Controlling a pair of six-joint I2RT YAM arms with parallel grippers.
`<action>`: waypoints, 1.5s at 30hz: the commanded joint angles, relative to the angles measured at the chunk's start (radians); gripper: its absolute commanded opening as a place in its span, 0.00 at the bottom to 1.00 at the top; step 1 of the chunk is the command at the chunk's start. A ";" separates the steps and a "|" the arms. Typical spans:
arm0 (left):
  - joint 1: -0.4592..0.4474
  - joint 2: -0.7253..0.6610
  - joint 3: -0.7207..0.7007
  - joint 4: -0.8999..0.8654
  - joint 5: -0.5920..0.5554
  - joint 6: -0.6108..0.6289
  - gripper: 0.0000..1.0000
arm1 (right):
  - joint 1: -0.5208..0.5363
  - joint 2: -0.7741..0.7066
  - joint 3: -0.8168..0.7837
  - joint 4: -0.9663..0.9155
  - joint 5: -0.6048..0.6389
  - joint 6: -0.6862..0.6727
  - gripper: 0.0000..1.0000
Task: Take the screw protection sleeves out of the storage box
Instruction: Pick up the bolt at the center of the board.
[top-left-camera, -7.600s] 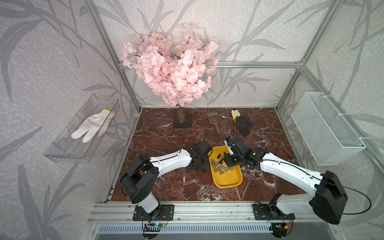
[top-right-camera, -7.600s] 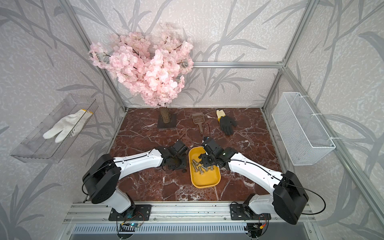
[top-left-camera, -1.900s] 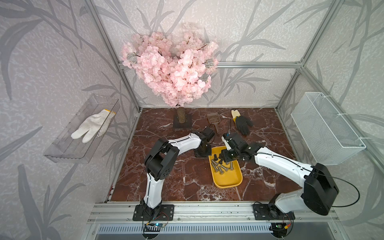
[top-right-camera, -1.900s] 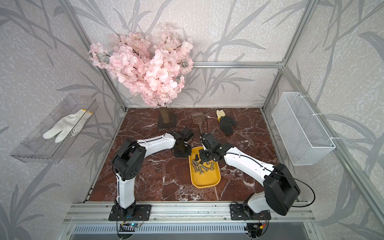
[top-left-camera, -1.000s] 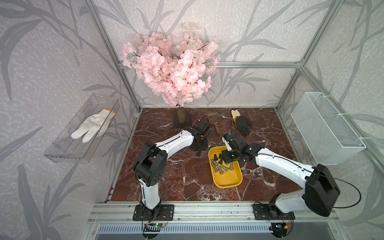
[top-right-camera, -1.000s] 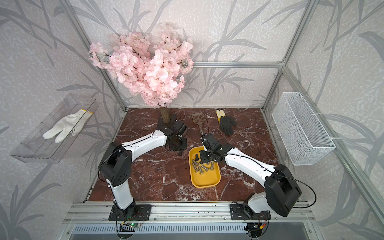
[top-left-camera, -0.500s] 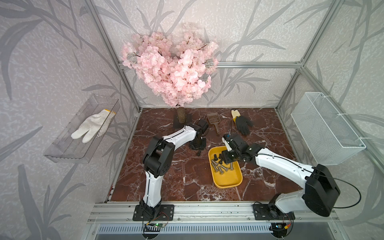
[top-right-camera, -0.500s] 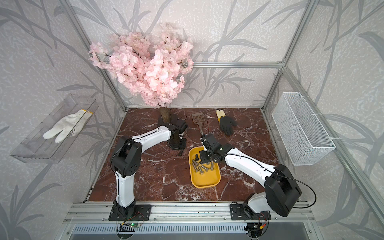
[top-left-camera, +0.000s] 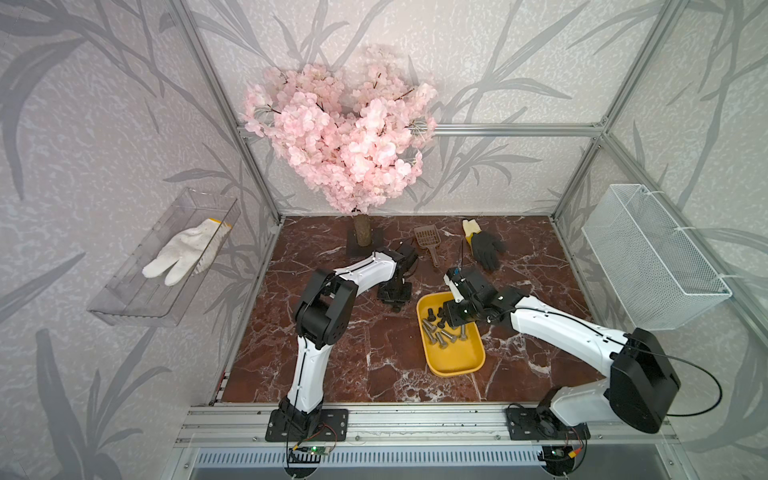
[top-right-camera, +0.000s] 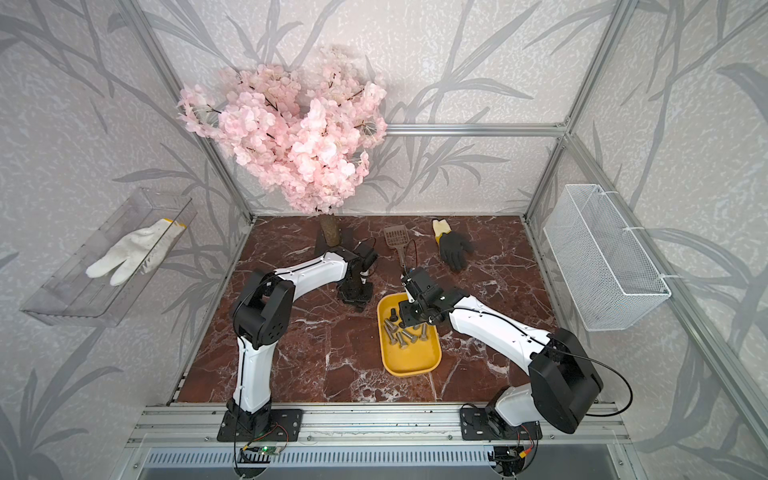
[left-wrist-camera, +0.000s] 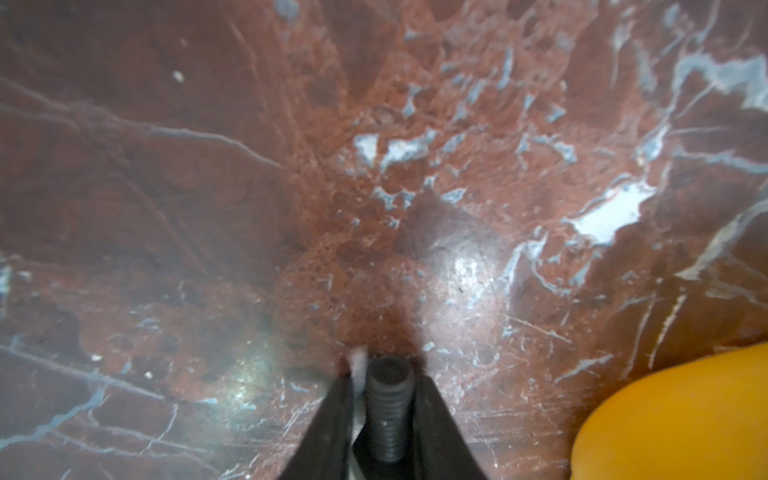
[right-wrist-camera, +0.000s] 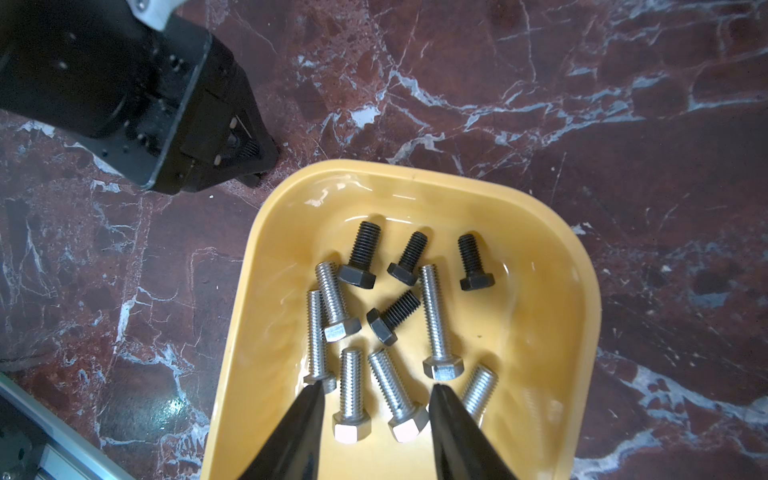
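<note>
The yellow storage box (top-left-camera: 453, 370) (top-right-camera: 411, 370) lies on the marble floor. Several black screw protection sleeves (right-wrist-camera: 363, 249) lie at its far end, beside silver bolts (right-wrist-camera: 436, 316). My left gripper (top-left-camera: 395, 301) (top-right-camera: 353, 301) (right-wrist-camera: 249, 174) points down at the floor just left of the box's far corner (left-wrist-camera: 685, 415). It is closing on one threaded black sleeve (left-wrist-camera: 388, 407), whose tip is close to the marble. My right gripper (right-wrist-camera: 376, 388) (top-left-camera: 442, 318) hangs open over the box, with two silver bolts lying below the gap between its fingers.
A pink blossom tree (top-left-camera: 345, 137) stands at the back, with a brown scoop (top-left-camera: 428, 241) and a black glove (top-left-camera: 484, 247) to its right. A clear bin holding a white glove (top-left-camera: 183, 257) hangs on the left wall. A white wire basket (top-left-camera: 652, 257) hangs on the right wall.
My left gripper has come down a little toward the floor left of the box, its arm has shifted, and its jaws look narrower. The right arm has not moved.
</note>
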 joint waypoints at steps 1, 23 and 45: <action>-0.001 0.023 0.034 -0.035 -0.007 0.016 0.17 | -0.003 -0.006 -0.008 -0.003 0.000 0.005 0.46; -0.002 -0.400 -0.238 0.207 0.329 -0.182 0.00 | -0.003 -0.151 -0.142 0.357 -0.443 0.100 0.64; -0.115 -0.580 -0.476 0.465 0.448 -0.439 0.01 | 0.000 0.022 -0.154 0.498 -0.470 0.142 0.60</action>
